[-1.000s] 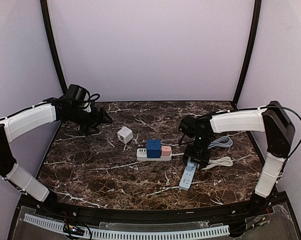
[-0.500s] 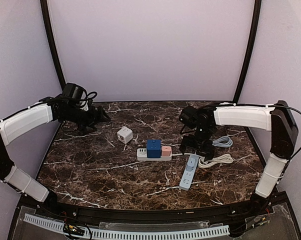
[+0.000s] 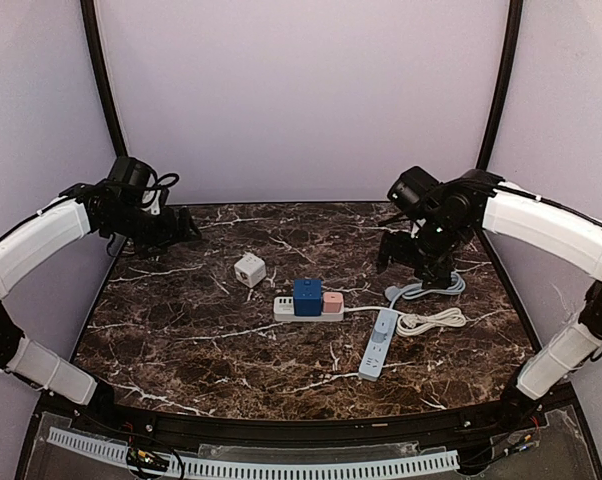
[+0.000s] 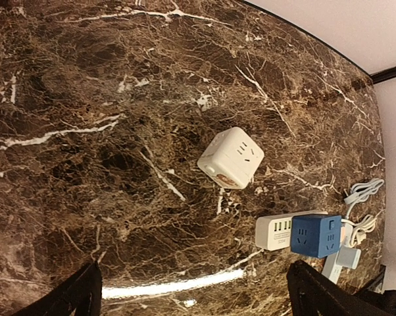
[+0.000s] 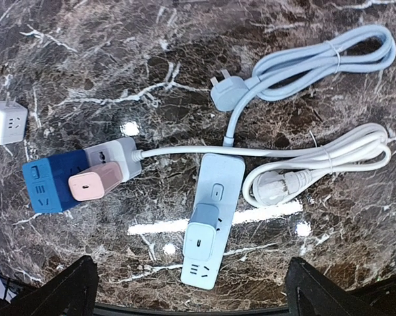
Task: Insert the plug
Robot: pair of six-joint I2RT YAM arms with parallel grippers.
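This looked like a lab's robot test cell: plain lilac walls (image 3: 301, 100) and black poles (image 3: 108, 100) boxed in a marble-patterned tabletop (image 3: 201, 360), with left arm (image 3: 31, 245) and right arm (image 3: 541, 220) mounted at its near edge

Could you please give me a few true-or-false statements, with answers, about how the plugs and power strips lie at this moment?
1. The blue cube sits on the white power strip. True.
2. The white cube is plugged into that strip. False: it lies apart on the table.
3. The right gripper holds the pale blue plug. False: it is open and empty; the plug lies on the table.
4. A pale blue adapter sits on the pale blue strip. True.
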